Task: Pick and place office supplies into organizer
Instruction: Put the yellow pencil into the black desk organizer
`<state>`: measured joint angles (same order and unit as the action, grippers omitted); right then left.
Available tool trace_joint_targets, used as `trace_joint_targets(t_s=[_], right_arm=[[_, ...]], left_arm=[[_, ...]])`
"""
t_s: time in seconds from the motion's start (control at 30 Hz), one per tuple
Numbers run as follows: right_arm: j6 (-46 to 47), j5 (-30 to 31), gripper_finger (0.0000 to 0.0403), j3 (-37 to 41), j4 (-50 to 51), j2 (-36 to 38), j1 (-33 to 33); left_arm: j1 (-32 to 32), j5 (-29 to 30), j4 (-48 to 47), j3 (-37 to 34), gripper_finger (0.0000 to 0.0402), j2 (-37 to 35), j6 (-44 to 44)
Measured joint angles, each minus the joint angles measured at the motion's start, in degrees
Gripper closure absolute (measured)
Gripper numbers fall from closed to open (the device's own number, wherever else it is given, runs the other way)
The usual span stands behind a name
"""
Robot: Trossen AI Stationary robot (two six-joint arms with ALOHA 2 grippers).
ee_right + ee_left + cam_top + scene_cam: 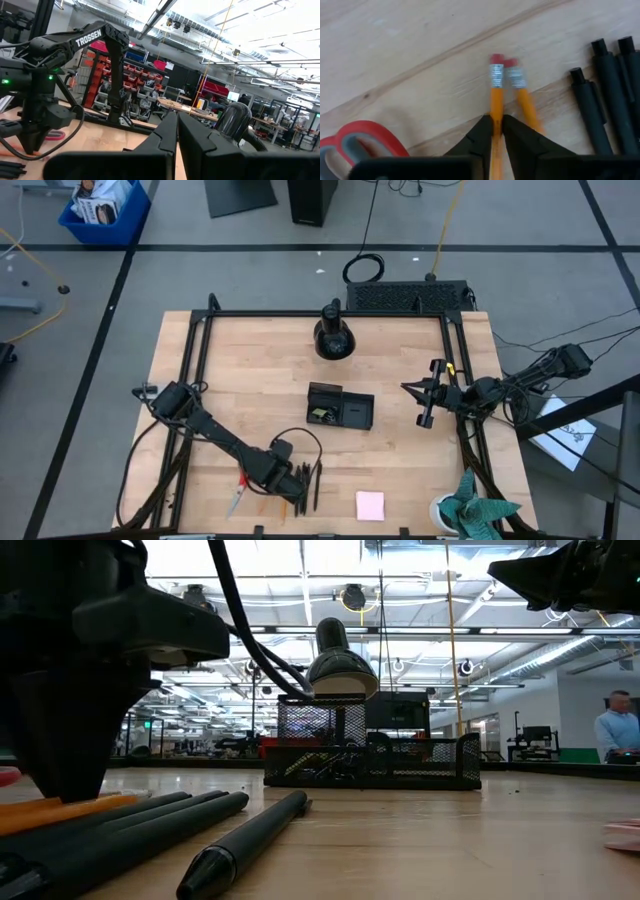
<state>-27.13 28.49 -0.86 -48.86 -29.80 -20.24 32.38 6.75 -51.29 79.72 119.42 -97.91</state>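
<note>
two left fingers [497, 134] pinch one orange pencil [496, 102]; right fingers [177, 131] pressed together.

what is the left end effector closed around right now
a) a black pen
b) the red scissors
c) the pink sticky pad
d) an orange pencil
d: in the left wrist view the left end effector pinches one orange pencil between its fingers, with the black pens and red scissors lying apart.

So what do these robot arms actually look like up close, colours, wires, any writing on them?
Both arms are dark, nearly black, built of jointed tubular segments. The left arm carries white TROSSEN lettering, a small green light and a looping black cable. The left gripper has two black wedge-shaped fingers tapering to points. The right gripper looks the same, with black cables trailing behind its arm.
</note>
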Motion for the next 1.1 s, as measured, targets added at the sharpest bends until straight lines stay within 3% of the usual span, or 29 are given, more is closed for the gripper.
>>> trace_joint_targets(t_s=[0.2,0.4,0.67,0.9,1.1], right_arm=[[-0.06,0.00,0.0394,0.00,0.02,0.00,0.00],[-0.10,0.00,0.0394,0.00,0.26,0.00,0.01],[-0.10,0.00,0.0394,-0.02,0.26,0.00,-0.01],[-0.11,0.00,0.0394,0.00,0.28,0.01,0.01],[-0.12,0.00,0.0394,0.00,0.28,0.00,-0.01]], left_arm=[[0.48,2.98,-0.09,0.00,0.0387,0.01,1.83],[1.26,7.84,-0.32,-0.06,0.0381,0.13,4.93],[2.75,20.80,-2.50,-0.05,0.0386,-0.38,7.92],[2.78,28.67,-2.24,0.02,0.0392,-4.03,10.65],[2.40,43.52,-0.92,0.13,0.0380,-8.51,20.40]])
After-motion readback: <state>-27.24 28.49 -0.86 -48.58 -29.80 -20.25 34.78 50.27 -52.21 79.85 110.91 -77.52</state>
